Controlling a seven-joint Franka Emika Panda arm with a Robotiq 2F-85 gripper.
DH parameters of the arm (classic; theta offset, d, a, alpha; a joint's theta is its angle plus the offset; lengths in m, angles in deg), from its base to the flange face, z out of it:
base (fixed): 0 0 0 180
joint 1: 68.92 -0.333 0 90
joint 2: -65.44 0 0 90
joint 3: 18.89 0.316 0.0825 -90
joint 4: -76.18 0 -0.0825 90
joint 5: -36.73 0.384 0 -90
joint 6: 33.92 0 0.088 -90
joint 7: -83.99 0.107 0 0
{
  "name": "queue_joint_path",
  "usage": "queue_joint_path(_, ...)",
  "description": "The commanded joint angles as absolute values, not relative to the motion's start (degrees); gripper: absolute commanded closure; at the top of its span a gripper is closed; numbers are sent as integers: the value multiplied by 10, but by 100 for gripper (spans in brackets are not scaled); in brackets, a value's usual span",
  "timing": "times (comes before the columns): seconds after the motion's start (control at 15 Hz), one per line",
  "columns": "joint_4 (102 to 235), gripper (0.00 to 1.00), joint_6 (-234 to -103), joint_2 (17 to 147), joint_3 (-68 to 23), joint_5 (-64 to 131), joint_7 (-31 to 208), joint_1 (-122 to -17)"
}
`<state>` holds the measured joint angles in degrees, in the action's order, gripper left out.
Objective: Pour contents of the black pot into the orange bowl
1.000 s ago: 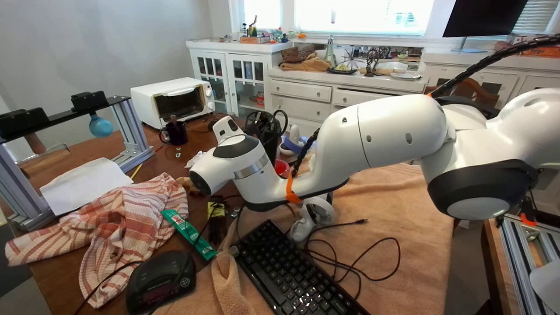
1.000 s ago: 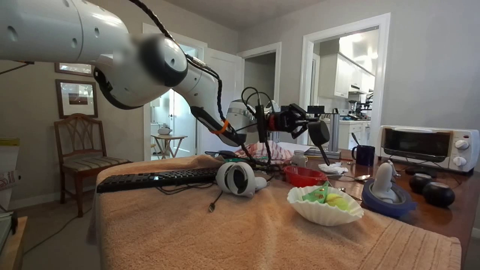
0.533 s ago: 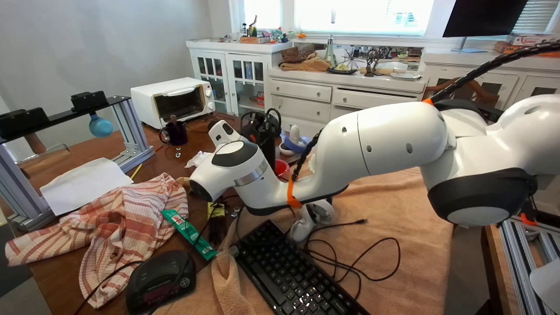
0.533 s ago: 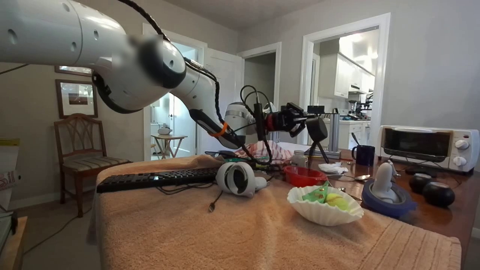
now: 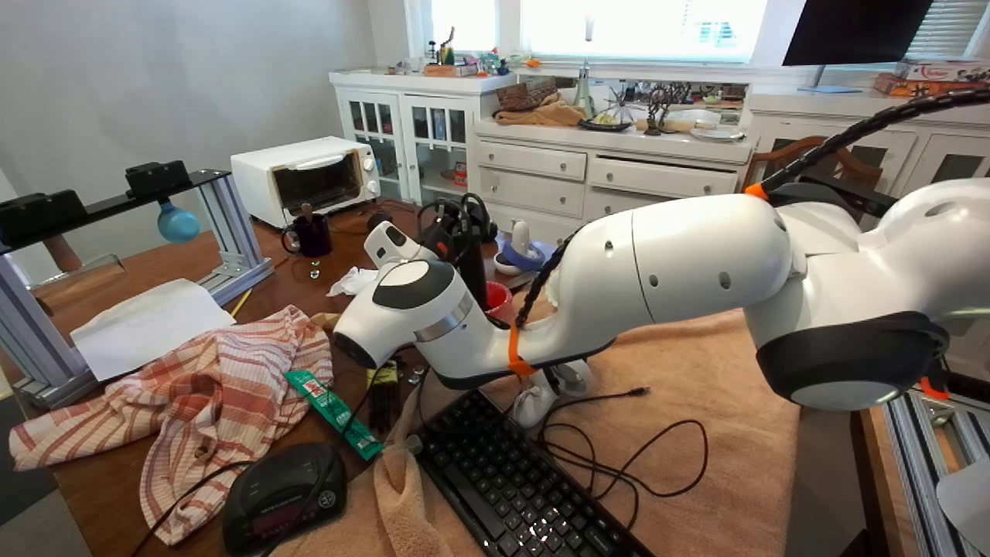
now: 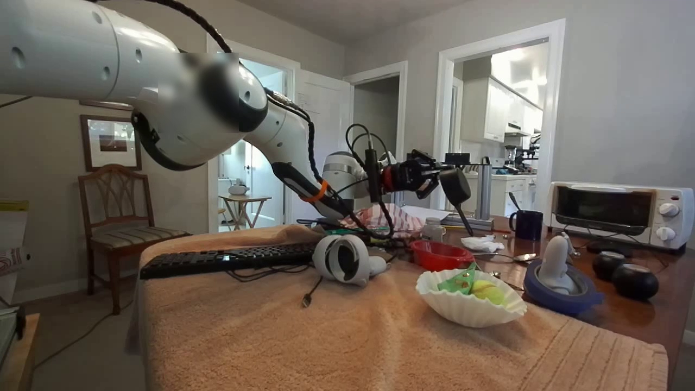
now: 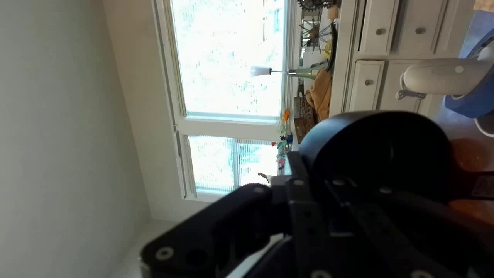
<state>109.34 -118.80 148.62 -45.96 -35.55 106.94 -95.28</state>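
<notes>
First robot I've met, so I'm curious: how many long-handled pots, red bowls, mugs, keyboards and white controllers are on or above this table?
Long-handled black pot: 1
Red bowl: 1
Mug: 1
Keyboard: 1
White controllers: 2
Total: 6

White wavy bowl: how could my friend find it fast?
In an exterior view, find the big fuzzy peach towel. On it sits the white fluted bowl, nearer the camera than the smooth red bowl. It holds a pointed green thing and rounded yellow thing; unlike its red neighbour, its rim is ruffled.
</notes>
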Motion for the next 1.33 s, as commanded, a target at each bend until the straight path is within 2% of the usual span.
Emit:
queue_joint_path(0.0, 1057, 99, -1178, 1511, -473, -366, 1046, -952)
queue_joint_path(0.6, 1056, 99, -1180, 1516, -476, -364, 1038, -953)
queue_joint_path(1.27, 1035, 99, -1151, 1488, -433, -292, 1116, -930)
